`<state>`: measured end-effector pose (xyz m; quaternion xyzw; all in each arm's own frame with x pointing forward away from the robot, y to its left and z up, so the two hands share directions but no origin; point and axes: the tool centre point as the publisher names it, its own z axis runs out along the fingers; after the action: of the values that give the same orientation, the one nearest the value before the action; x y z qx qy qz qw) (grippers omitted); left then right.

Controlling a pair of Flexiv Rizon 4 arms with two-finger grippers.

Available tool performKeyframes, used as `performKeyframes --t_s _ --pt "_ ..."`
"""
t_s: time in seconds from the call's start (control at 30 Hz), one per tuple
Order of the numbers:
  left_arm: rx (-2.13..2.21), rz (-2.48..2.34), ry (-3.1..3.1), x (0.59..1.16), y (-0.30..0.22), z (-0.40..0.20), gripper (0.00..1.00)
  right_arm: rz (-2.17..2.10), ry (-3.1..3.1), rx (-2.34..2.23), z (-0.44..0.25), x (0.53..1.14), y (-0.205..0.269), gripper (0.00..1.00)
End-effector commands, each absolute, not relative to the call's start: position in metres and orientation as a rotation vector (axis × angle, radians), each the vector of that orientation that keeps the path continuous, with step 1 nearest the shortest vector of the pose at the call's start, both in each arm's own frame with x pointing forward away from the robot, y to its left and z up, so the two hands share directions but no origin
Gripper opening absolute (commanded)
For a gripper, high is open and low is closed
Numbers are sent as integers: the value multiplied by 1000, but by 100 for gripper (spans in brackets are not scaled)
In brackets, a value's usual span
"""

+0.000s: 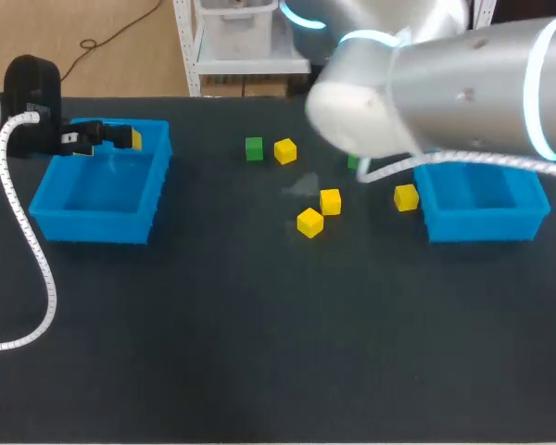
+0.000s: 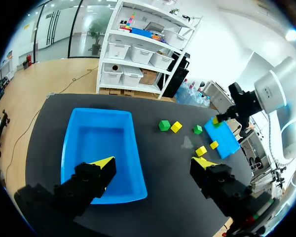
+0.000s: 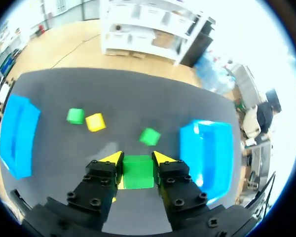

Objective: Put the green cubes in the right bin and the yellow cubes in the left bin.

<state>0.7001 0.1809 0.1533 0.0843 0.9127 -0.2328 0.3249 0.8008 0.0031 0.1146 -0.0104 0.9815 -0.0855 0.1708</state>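
My right gripper (image 3: 137, 159) is shut on a green cube (image 3: 137, 173) above the table, beside the right blue bin (image 3: 207, 148). Ahead of it lie another green cube (image 3: 149, 136), a third green cube (image 3: 75, 116) and a yellow cube (image 3: 94, 122). In the head view the right arm hides its gripper; a green cube (image 1: 253, 148) and yellow cubes (image 1: 284, 150), (image 1: 330, 201), (image 1: 309, 222), (image 1: 406, 197) lie mid-table. My left gripper (image 1: 102, 137) hangs open and empty over the back of the left blue bin (image 1: 93, 227). Both bins look empty.
The right bin (image 1: 482, 225) stands at the table's right, partly under my right arm (image 1: 445, 83). A white coiled cable (image 1: 23, 232) trails from my left arm down the left side. A green cube (image 1: 353, 162) peeks out under the right arm.
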Motion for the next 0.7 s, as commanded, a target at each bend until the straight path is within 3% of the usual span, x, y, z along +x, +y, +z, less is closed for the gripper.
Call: performKeyframes --t_s 0.03,0.3,0.57,0.6,0.63,0.67,0.7 --pt "228 -627 2381 700 184 151 100 -231 2620 61 121 785 -76 0" --pt "228 -627 2381 700 184 151 100 -314 2667 339 93 777 -167 0" --pt "228 -627 2381 700 184 151 100 -317 2717 402 71 766 -193 0" --pt "228 -627 2381 700 184 151 100 -317 2721 401 69 766 -194 26" --pt "228 -627 2381 700 184 151 100 -319 2723 400 69 766 -195 36" --pt "228 -627 2381 700 184 151 100 -322 2725 399 68 767 -196 99" --pt "228 -627 2381 700 184 151 100 -324 2725 401 68 767 -197 100"
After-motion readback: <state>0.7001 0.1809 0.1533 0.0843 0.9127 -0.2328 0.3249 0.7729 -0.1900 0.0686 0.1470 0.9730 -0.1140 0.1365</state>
